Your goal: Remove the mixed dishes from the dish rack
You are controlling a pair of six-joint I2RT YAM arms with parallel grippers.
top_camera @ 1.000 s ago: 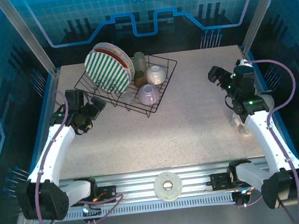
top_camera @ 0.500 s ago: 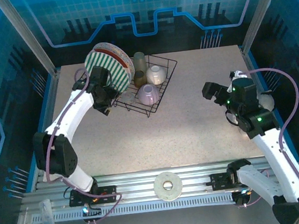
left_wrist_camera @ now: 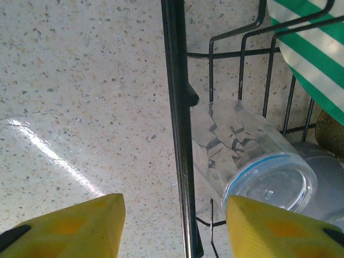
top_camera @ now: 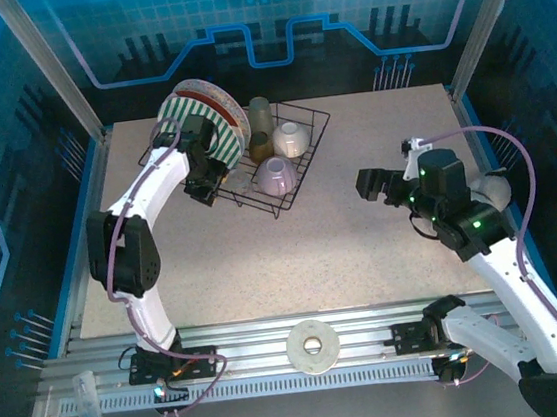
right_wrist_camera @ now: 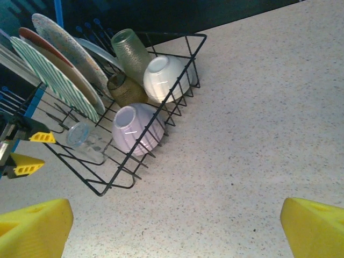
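jaws on the left gripper are straddling the dish rack wire, half spread, beside the clear glass; closing here risks dragging the rack. right gripper jaws are gaping wide.

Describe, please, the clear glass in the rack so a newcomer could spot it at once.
Start at the black wire rack on the table's far left. Along its near-left side, between the striped plate and the lavender cup, a glass stands upside down. It alone is colourless and clear, with a blue line round its upturned base.
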